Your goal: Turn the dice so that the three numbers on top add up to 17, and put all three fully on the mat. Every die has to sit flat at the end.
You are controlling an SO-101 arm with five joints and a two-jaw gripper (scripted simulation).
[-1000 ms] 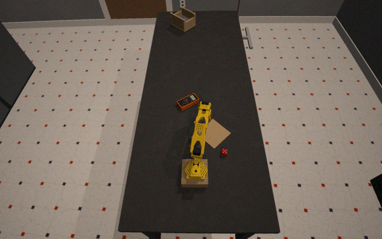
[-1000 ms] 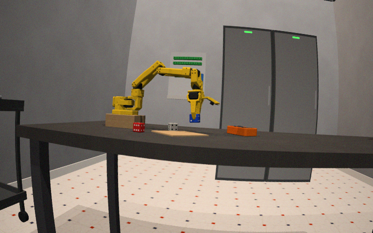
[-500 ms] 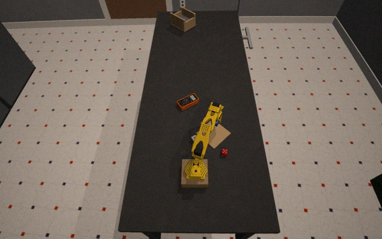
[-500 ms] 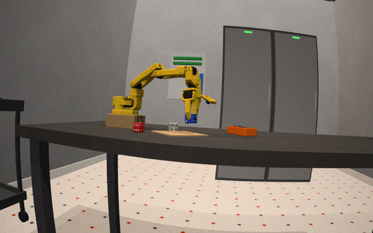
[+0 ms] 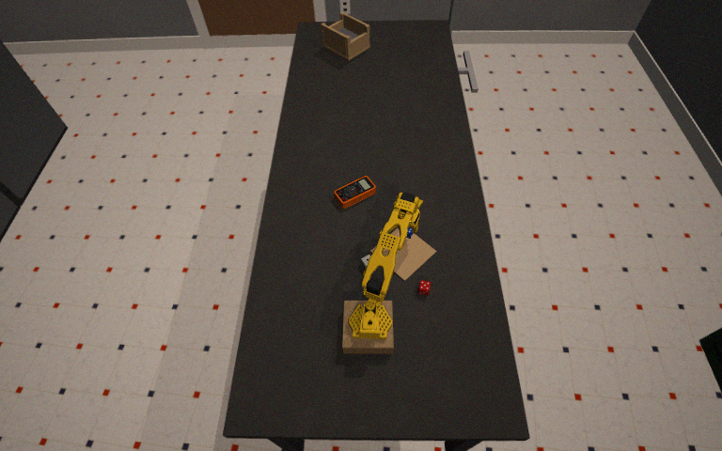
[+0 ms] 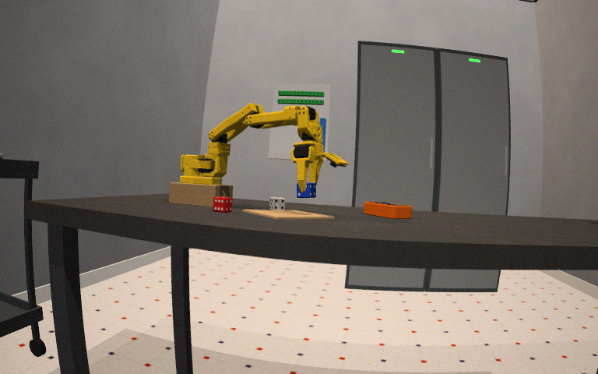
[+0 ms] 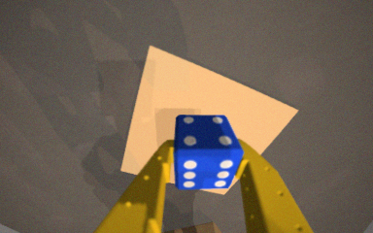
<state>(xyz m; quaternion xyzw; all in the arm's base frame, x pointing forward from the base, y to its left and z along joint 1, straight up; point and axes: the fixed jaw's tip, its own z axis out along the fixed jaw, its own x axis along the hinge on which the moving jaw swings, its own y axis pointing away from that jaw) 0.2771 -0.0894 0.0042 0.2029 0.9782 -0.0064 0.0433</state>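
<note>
My gripper [image 7: 208, 162] [image 6: 307, 190] is shut on a blue die [image 7: 208, 150] [image 6: 307, 190] [image 5: 409, 232] and holds it in the air above the tan mat [image 7: 165, 92] [image 6: 286, 214] [image 5: 417, 254]. In the wrist view the die shows a four-pip face and a six-pip face. A white die [image 6: 276, 202] [image 5: 366, 259] sits on the table beside the mat, partly hidden by the arm in the overhead view. A red die [image 5: 424, 287] [image 6: 223, 203] sits on the table off the mat, toward the arm's base.
An orange multimeter [image 5: 354, 191] [image 6: 387, 209] lies on the dark table [image 5: 372, 116] beyond the mat. A wooden box [image 5: 346, 36] stands at the table's far end. The arm's base sits on a wooden block [image 5: 368, 343] [image 6: 194, 194].
</note>
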